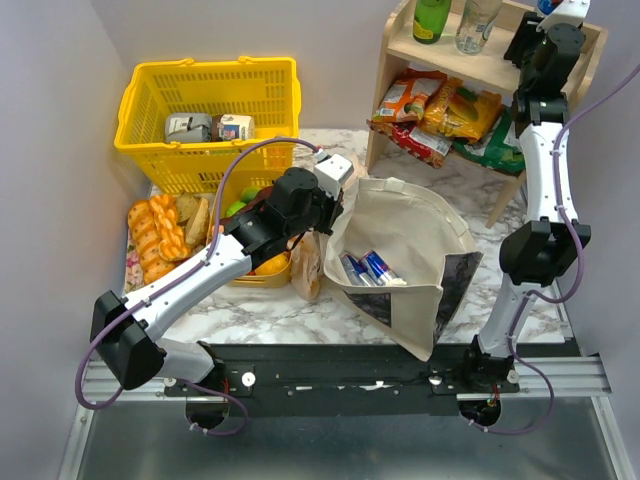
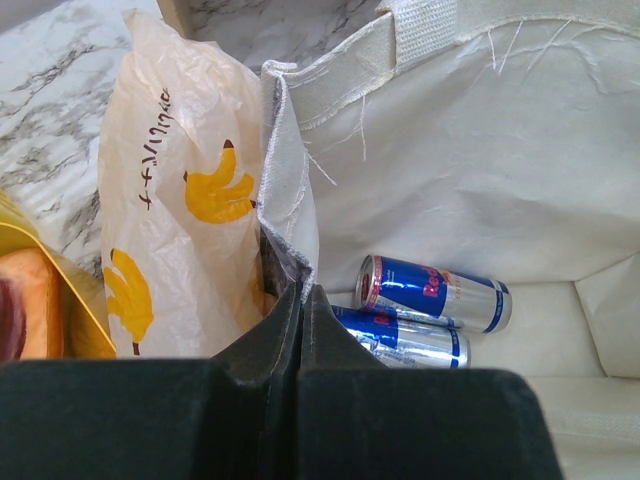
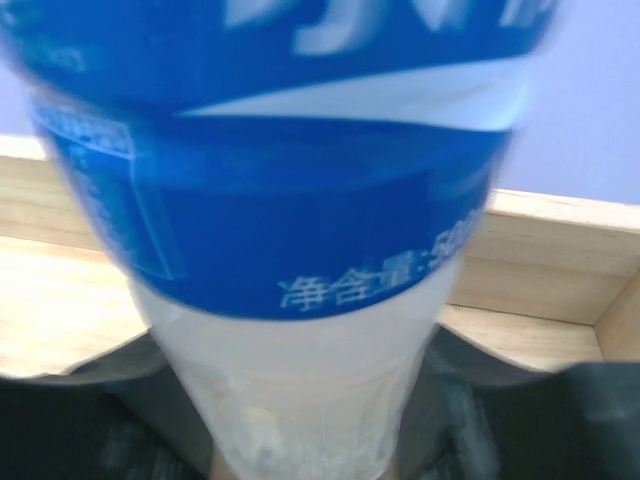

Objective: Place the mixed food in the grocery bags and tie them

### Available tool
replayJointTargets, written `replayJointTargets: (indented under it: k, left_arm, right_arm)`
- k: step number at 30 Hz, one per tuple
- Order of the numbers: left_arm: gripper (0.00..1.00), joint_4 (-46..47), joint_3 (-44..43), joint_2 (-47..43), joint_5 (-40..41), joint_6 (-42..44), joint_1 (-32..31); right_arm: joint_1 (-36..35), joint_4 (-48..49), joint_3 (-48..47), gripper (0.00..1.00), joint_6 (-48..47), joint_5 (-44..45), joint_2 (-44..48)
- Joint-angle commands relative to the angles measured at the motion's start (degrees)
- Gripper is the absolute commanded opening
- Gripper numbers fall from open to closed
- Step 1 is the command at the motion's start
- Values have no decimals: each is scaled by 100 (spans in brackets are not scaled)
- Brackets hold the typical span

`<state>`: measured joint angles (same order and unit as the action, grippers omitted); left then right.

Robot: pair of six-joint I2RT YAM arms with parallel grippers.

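Note:
The beige canvas tote (image 1: 410, 235) stands open at mid-table, with two blue-silver cans (image 1: 365, 268) lying inside. My left gripper (image 1: 326, 212) is shut on the tote's left rim; the left wrist view shows the jaws (image 2: 300, 292) pinched on the rim fabric (image 2: 285, 235), above the cans (image 2: 435, 292). The peach plastic bag with banana prints (image 1: 305, 265) stands against the tote's left side and also shows in the left wrist view (image 2: 180, 200). Oranges and limes (image 1: 268, 264) lie in a yellow tray under my left arm. My right gripper (image 1: 548, 18) is up at the shelf top, its fingers (image 3: 500, 400) around a blue-labelled bottle (image 3: 300, 230).
A yellow shopping basket (image 1: 210, 110) with small packages stands at the back left. Braided bread (image 1: 155, 238) lies at the left. A wooden shelf (image 1: 480, 70) at the back right holds snack packets (image 1: 440, 115) and bottles (image 1: 432, 18).

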<state>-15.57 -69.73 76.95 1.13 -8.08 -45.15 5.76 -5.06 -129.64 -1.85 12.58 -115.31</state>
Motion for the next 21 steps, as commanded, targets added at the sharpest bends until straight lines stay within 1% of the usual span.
replayJointTargets:
  k: [1, 4, 6, 10, 11, 14, 17, 18, 19, 20, 21]
  left_arm:
    - [0, -508, 56, 92, 186, 87, -47]
    - [0, -508, 56, 84, 178, 87, -56]
    - [0, -508, 56, 75, 178, 87, -56]
    - [0, -508, 56, 40, 169, 78, -56]
    - [0, -508, 56, 40, 169, 78, -56]
    - [0, -508, 56, 22, 177, 78, -56]
    - [0, -508, 48, 13, 151, 69, -56]
    - [0, -517, 48, 13, 151, 61, -64]
    - [0, -508, 48, -4, 142, 52, -65]
    - [0, -517, 39, -4, 134, 52, -65]
    - [0, -500, 48, -22, 125, 52, -73]
  right_arm:
    - [48, 295, 150, 38, -35, -212, 368]
    - [48, 443, 194, 29, -44, -431, 570]
    - [48, 610, 212, 29, -122, -686, 719]
    - [48, 822, 106, 19, -272, -766, 992]
    - [57, 866, 141, 14, -298, -844, 1071]
    - [48, 1164, 377, 7, -316, -1143, 1501]
    - [48, 1630, 1018, 1, -115, -1231, 2160]
    - [48, 1779, 1281, 1, -1, -1475, 2353]
    - [57, 2155, 1788, 1, 61, -1573, 2538]
    - [48, 2341, 2081, 1, 114, -1705, 2940]
    - [39, 2482, 2318, 1, 167, -1924, 3109]
